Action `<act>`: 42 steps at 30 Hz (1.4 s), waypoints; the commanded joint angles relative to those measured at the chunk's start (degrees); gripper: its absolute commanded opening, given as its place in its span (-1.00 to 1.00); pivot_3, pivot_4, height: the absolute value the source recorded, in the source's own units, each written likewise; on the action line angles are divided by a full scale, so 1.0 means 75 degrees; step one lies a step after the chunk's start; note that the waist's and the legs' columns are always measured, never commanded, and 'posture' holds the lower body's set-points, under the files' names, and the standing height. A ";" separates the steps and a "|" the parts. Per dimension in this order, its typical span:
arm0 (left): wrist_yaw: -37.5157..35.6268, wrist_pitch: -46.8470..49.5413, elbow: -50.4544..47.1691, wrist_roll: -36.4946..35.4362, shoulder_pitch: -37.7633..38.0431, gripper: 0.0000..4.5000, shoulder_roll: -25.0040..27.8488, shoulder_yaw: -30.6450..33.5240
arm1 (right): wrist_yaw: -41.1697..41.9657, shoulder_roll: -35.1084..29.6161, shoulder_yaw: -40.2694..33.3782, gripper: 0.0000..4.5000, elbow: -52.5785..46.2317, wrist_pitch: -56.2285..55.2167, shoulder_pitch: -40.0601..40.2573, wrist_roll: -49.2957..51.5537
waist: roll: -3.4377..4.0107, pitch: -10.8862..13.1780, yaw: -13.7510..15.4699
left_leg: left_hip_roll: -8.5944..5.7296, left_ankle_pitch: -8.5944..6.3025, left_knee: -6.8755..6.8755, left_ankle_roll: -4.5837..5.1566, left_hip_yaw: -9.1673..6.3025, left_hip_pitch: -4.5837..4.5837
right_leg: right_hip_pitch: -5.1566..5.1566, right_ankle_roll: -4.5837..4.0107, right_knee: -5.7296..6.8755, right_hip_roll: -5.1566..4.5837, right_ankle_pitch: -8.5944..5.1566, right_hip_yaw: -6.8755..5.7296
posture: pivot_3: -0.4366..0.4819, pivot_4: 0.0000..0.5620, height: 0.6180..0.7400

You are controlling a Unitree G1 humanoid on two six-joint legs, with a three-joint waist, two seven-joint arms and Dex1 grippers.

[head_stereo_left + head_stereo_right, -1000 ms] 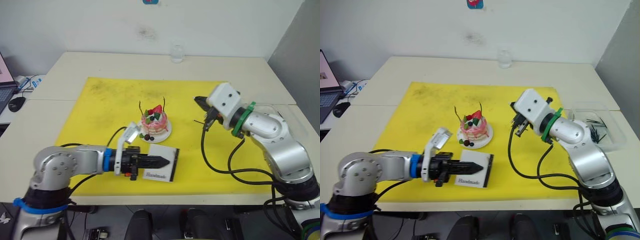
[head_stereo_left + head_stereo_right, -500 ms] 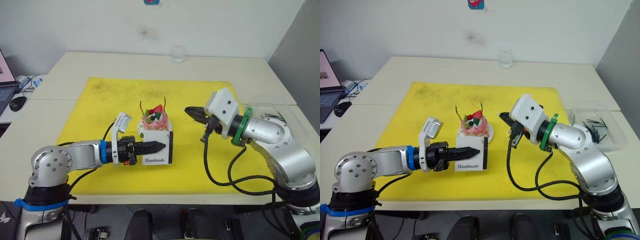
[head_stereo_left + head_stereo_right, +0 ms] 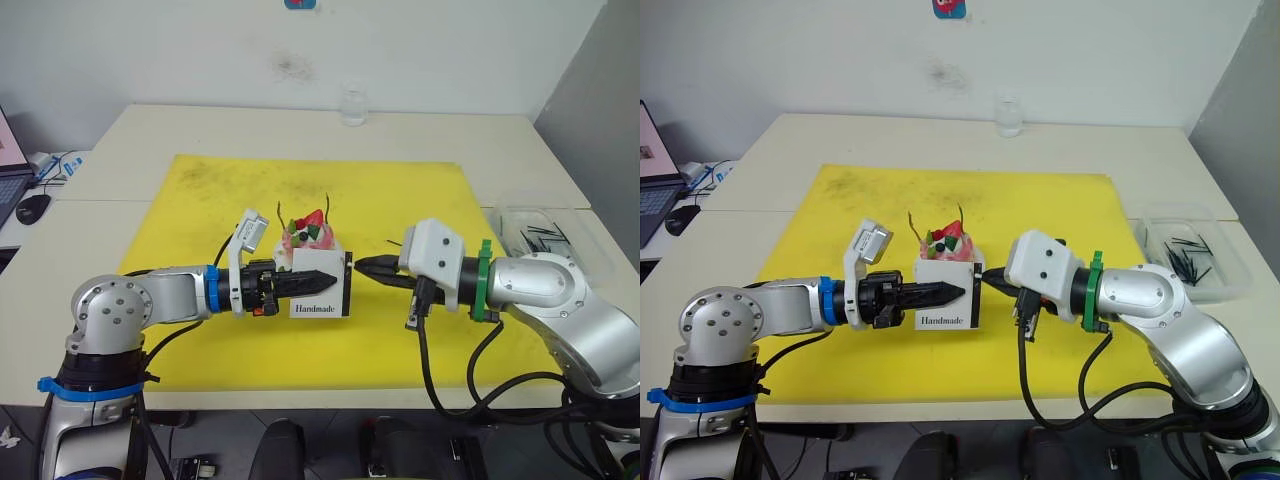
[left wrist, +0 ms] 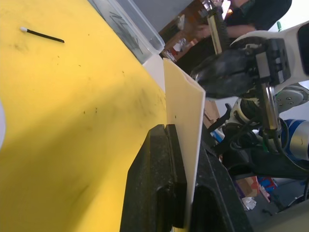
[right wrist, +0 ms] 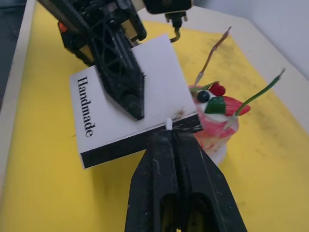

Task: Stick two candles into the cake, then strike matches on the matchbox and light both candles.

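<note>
The left gripper is clamped on the matchbox, held upright at the cake's 6 o'clock. The right gripper, pinched on a match, sits at the box's 3 o'clock, its white head touching the black strip.

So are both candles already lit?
No. In the right wrist view the pinkish candle and the greenish candle stand in the cake with no flame.
</note>
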 commanded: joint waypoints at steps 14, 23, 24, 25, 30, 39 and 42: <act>-0.0078 -0.0277 -0.0406 0.0291 0.0017 -1.00 0.0087 0.0027 | 0.0003 -0.0158 0.0197 -0.99 -0.0040 -0.0387 0.0156 -0.0303 | 0.0000 0.0000 0.0003 | 0.0000 0.0000 0.0000 0.0000 -0.0001 0.0000 | 0.0000 0.0000 0.0000 0.0000 0.0000 -0.0001 | -0.05 -0.47 1.00; -0.0058 -0.1158 -0.0957 0.1399 0.0304 -1.00 -0.0052 -0.0204 | -0.0144 -0.0151 0.0253 -0.99 0.0118 -0.0410 0.0104 -0.0628 | 0.0000 0.0000 0.0004 | 0.0000 0.0000 0.0000 0.0000 0.0003 0.0001 | 0.0000 0.0000 -0.0001 0.0000 0.0000 0.0002 | -0.05 -0.47 1.00; -0.0086 -0.1209 -0.1043 0.1447 0.0354 -1.00 -0.0052 -0.0225 | -0.0158 -0.0144 0.0260 -0.99 0.0129 -0.0383 0.0101 -0.0652 | 0.0000 0.0000 0.0006 | 0.0000 0.0000 0.0000 0.0000 0.0003 0.0000 | 0.0000 0.0000 -0.0001 0.0000 0.0000 0.0001 | -0.05 -0.47 1.00; -0.0079 -0.1289 -0.1132 0.1530 0.0413 -1.00 -0.0066 -0.0253 | -0.0185 -0.0135 0.0282 -0.99 0.0145 -0.0339 0.0092 -0.0681 | 0.0000 0.0000 0.0005 | 0.0000 0.0000 0.0000 0.0000 0.0003 0.0000 | 0.0000 0.0000 -0.0001 0.0000 0.0000 -0.0001 | -0.05 -0.47 1.00; -0.0020 -0.1460 -0.1275 0.1730 0.0518 -1.00 -0.0193 -0.0291 | -0.0311 -0.0041 0.0425 -0.99 0.0233 -0.0210 0.0012 -0.0793 | 0.0000 0.0000 0.0005 | -0.0001 0.0000 0.0001 0.0000 0.0004 0.0000 | 0.0000 0.0000 -0.0001 -0.0001 0.0000 0.0001 | -0.05 -0.47 1.00; -0.0108 -0.1503 -0.1266 0.1891 0.0495 -1.00 -0.0214 -0.0332 | -0.0408 0.0068 0.0593 -0.99 0.0281 -0.0111 -0.0028 -0.1000 | 0.0000 0.0000 0.0005 | -0.0001 0.0000 0.0000 0.0000 0.0004 0.0000 | 0.0000 0.0000 -0.0001 0.0000 0.0000 0.0000 | -0.05 -0.47 1.00; -0.0142 -0.1523 -0.1247 0.1970 0.0484 -1.00 -0.0216 -0.0353 | -0.0440 0.0100 0.0579 -0.99 0.0290 -0.0068 -0.0008 -0.1001 | 0.0000 0.0000 0.0004 | -0.0001 0.0000 0.0001 0.0000 0.0004 0.0000 | 0.0000 0.0000 -0.0001 0.0000 0.0000 0.0000 | -0.05 -0.47 1.00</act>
